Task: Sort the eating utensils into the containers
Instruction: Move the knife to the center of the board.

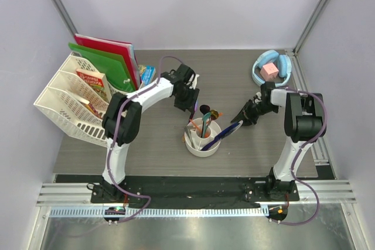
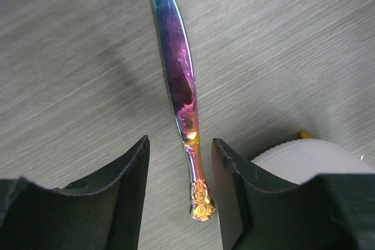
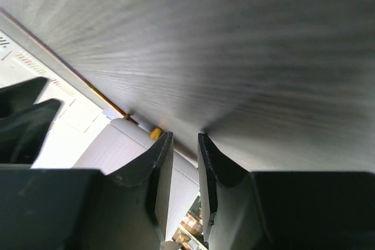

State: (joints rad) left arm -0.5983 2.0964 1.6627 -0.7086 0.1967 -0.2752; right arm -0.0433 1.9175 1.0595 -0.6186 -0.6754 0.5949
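L pincer astride rainbow knife, not yet gripped.
Knife lies flat on table, handle between L fingers, which stand apart w/ gaps both sides; cup just beside. R pincer slightly apart, nothing seen between. Advice: centre on handle, go down to tabletop, close square, lift w/o tilt, drop handle-first into a free compartment.

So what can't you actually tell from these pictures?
- Top view: which compartments of the white cup hold what; the cutlery crowds them.
- Left wrist view: most of the cup, behind a finger and the frame edge.
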